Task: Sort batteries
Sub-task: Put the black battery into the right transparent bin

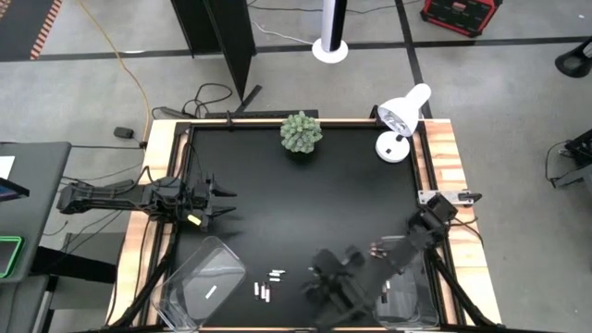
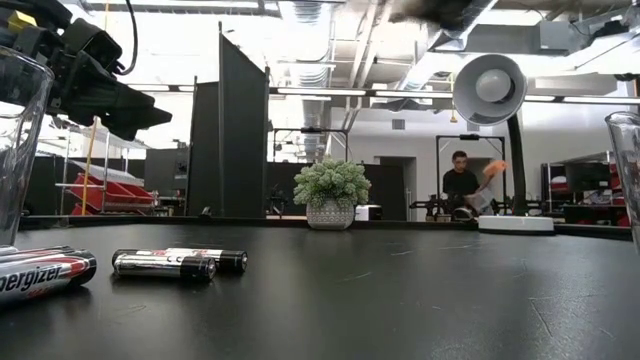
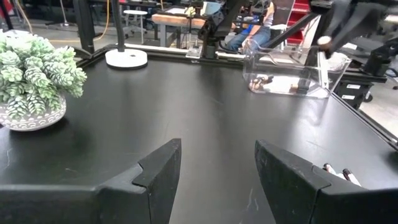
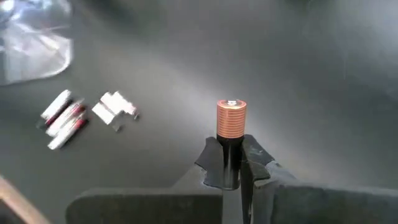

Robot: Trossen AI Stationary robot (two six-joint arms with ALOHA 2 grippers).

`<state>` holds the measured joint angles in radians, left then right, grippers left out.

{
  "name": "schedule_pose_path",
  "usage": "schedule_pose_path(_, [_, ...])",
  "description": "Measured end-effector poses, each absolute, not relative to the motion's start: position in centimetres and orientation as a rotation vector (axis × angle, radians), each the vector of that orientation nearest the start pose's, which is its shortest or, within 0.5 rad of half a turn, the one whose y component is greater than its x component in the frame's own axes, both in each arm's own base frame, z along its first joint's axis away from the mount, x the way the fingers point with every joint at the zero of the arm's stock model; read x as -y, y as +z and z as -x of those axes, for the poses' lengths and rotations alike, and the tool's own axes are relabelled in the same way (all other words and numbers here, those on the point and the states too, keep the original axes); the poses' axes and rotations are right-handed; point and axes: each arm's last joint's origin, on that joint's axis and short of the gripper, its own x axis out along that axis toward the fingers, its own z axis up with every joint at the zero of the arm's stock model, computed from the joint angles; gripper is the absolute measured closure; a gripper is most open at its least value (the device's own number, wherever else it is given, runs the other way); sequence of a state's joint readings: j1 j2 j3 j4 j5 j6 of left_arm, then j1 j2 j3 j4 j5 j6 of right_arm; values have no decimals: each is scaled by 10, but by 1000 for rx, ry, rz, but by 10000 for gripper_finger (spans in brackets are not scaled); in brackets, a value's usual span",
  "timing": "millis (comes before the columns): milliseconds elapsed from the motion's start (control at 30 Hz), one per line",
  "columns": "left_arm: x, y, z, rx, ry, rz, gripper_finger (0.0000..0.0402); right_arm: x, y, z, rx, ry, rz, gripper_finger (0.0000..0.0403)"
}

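Note:
My right gripper (image 4: 234, 154) is shut on a dark battery with a copper-red end (image 4: 231, 119). It hangs above the table's near middle (image 1: 319, 277). Several white batteries (image 4: 65, 118) lie on their sides on the black table beyond it, also in the high view (image 1: 268, 289) and the low view (image 2: 165, 265). A clear bin (image 1: 199, 282) at the near left holds one white battery (image 1: 211, 291). A clear bin (image 1: 407, 277) at the near right holds dark batteries (image 3: 261, 82). My left gripper (image 3: 217, 174) waits open and empty at the table's left (image 1: 217, 203). My right gripper pinches the battery's dark body (image 4: 230, 158) between its two fingers. The battery lies along the fingers, and its copper-red end sticks out past the fingertips. The fingers slant downward toward the table. The battery is lifted clear of the table.
A potted plant (image 1: 302, 132) and a white desk lamp (image 1: 400, 120) stand at the far edge. The table has a raised black rim (image 1: 444, 157). Bare black tabletop lies between the arms (image 1: 305, 203). A person (image 2: 462, 185) is in the room beyond the table.

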<state>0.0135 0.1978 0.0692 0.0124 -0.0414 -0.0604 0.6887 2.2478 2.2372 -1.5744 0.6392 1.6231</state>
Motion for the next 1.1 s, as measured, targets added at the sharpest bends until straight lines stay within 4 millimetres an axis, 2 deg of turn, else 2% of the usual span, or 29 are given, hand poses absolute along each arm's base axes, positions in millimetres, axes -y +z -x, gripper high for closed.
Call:
schedule_pose_path(167, [-3,172,-108,-119,58,52,201,-285,299,-307,-872,-737,-496,388])
schedule_pose_path(267, [-3,172,-108,-120,58,47,201,-297,303,-292,-969,-676,-519,388])
schedule_pose_path(533, [-3,172,-109,-122,58,47,201,-317,304,-268,-1301,-608,-652,388])
schedule_pose_path(733, [-3,171,-109,-126,58,49,201,-321,311,-256,-1359,-630,-744,388])
schedule_pose_path(867, [-3,171,-109,-126,58,52,201,-322,309,-255,-1398,-663,-786,388])
schedule_pose_path(1100, [-3,171,-109,-125,58,53,201,-322,279,-248,-1487,-871,-822,388])
